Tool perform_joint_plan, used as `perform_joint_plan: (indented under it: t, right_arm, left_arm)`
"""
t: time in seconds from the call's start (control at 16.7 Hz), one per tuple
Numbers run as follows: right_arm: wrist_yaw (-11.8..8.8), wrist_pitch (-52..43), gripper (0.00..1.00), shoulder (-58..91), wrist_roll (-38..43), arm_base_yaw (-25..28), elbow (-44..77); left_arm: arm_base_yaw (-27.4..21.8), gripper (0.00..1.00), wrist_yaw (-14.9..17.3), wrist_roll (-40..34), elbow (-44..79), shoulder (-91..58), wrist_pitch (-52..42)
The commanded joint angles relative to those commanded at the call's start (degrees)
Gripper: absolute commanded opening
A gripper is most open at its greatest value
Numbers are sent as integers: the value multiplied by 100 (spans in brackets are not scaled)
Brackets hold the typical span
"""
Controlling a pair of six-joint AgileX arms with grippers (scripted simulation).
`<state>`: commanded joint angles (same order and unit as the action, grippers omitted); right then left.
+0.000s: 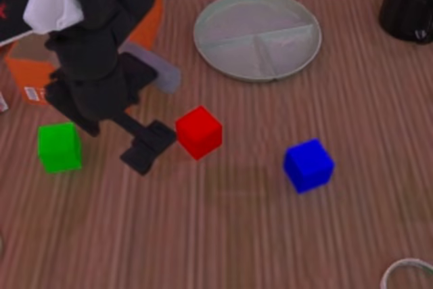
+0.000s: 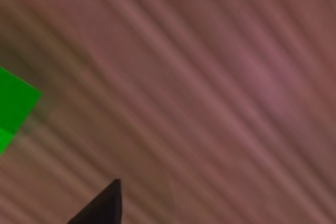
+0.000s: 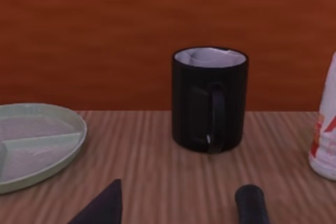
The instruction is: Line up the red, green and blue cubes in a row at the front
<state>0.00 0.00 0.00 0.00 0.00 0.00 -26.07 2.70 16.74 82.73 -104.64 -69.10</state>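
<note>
presently the left arm reaches in from the table's far left, its black left gripper [image 1: 150, 147] low over the wood between the green cube [image 1: 59, 147] and the red cube [image 1: 199, 132], just beside the red one; contact cannot be told. whether its fingers are apart or together cannot be told either: the top view shows only a dark blocky tip, and the left wrist view shows one dark fingertip [image 2: 102, 208] over bare wood grain with a corner of the green cube at the frame's edge. nothing is seen held. green cube sits at the left of the table, red cube near the middle-left and a little farther back, blue cube [image 1: 308, 165] to the right of centre and a little nearer the front; all three rest on the table [image 1: 223, 235], well apart from one another and not in a straight row. behind them lies a pale green divided plate [image 1: 257, 35], round, with three compartments. an orange box [image 1: 30, 72] stands at the far left, partly hidden by the arm. a black mug [image 1: 409, 1] stands at the far right corner; the right wrist view shows it upright, handle toward the camera, pale inside, with a white container [image 3: 325, 135] beside it. right gripper [image 3: 178, 205] shows only in the right wrist view, fingertips spread apart, holding nothing, facing the mug and plate edge.
</note>
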Motion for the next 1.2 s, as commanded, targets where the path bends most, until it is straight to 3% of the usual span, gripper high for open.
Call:
perform_joint_plan:
  t: [0.24, 0.54, 1.2]
  right_arm:
    - [0, 0, 100, 0, 0, 0, 0]
    - [0, 0, 100, 0, 0, 0, 0]
    - [0, 0, 100, 0, 0, 0, 0]
  left_arm:
    - [-321, 100, -99, 240, 1982, -1752, -623]
    - [-506, 100, -216, 380, 3651, -2951, -729]
    - [-516, 100, -241, 413, 3558, -3207, -274]
